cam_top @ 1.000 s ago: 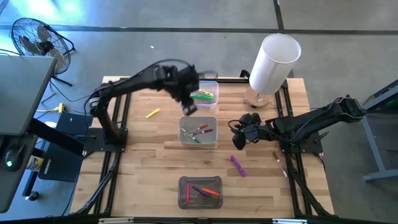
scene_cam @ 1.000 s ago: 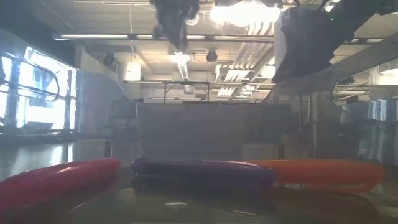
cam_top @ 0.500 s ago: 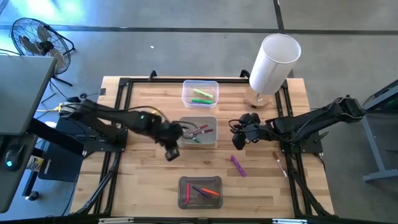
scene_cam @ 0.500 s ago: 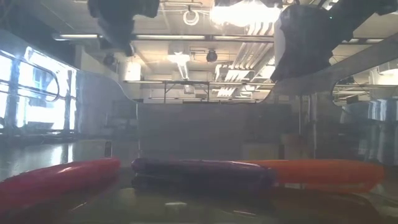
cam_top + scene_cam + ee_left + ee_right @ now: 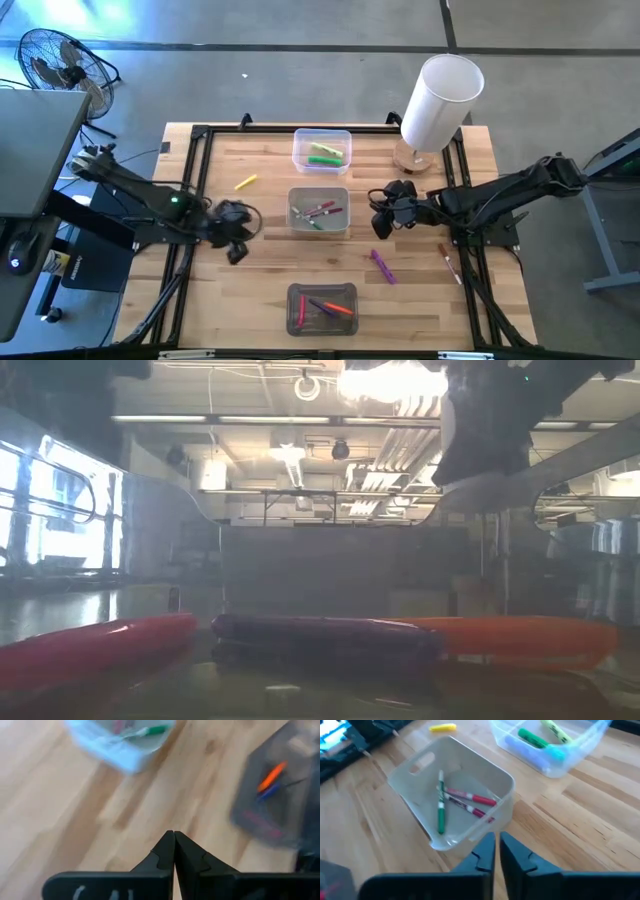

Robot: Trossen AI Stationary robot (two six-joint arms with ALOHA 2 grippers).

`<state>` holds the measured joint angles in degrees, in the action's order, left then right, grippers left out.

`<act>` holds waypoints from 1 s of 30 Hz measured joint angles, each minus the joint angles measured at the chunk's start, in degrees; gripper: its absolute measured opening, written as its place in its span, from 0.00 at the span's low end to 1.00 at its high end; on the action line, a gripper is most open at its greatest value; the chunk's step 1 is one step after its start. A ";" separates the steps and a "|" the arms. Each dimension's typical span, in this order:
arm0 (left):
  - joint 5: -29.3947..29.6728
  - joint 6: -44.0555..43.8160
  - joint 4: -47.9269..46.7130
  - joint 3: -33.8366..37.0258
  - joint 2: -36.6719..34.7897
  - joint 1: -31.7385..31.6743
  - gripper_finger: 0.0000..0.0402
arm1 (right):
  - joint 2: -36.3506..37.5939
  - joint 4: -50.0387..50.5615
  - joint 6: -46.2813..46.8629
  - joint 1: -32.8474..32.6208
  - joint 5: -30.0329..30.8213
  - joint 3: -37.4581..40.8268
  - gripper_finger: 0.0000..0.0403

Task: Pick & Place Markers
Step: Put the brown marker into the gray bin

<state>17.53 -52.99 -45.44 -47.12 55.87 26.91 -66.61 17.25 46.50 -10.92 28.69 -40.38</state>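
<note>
The left gripper (image 5: 236, 222) has swung away from the far bin (image 5: 322, 148), past the middle bin (image 5: 319, 211), and now moves above the table's (image 5: 250, 290) left side, fingers pressed together with nothing between them. The right gripper (image 5: 385, 212), partly open a moment ago beside the middle bin, has nearly closed in place; its wrist view shows only a thin gap and no marker in it.

Neither arm carries anything, so a fresh pick probably comes next. Loose markers remain on the table: a yellow one (image 5: 246, 182) near the left gripper, a purple one (image 5: 382, 266) near the right gripper, and a thin one (image 5: 450, 263) at the right edge. The near bin (image 5: 322, 309) holds others.
</note>
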 joint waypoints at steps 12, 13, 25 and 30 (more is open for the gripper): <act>7.75 9.25 -9.21 0.10 -10.45 4.24 0.00 | -2.83 27.07 12.05 0.15 -0.16 -13.49 0.00; 7.73 10.21 -9.92 0.14 -11.12 4.25 0.00 | -3.01 29.68 13.72 0.13 -0.45 -14.76 0.00; 10.25 12.70 -16.16 0.10 -16.21 4.24 0.00 | -10.04 52.36 30.58 -3.85 -11.80 -23.30 0.00; 10.70 12.69 -16.91 0.10 -18.09 4.24 0.00 | -12.72 57.53 33.92 -5.10 -16.38 -23.30 0.00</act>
<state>28.23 -40.30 -62.36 -47.03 37.78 31.16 -79.33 74.78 80.42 -16.02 12.30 -63.68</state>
